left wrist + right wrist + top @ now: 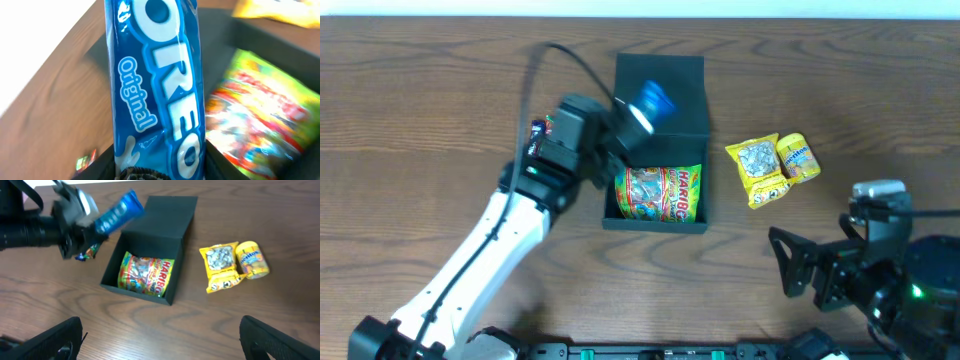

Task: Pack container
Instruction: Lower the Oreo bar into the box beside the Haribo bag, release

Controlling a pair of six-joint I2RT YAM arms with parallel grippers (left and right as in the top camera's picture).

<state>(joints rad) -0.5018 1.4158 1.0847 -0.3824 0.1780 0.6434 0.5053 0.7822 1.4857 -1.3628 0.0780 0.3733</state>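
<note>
Your left gripper (636, 118) clamps the glossy blue Oreo packet (654, 100) above the matte black container (655, 226). Released tilted, it may snag the rim.

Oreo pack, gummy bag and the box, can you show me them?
Oreo pack (155, 90): left wrist view, middle of the blue wrapper.
Gummy bag (660, 194): overhead view, middle of its front.
Box (167, 215): right wrist view, on its open lid.
</note>
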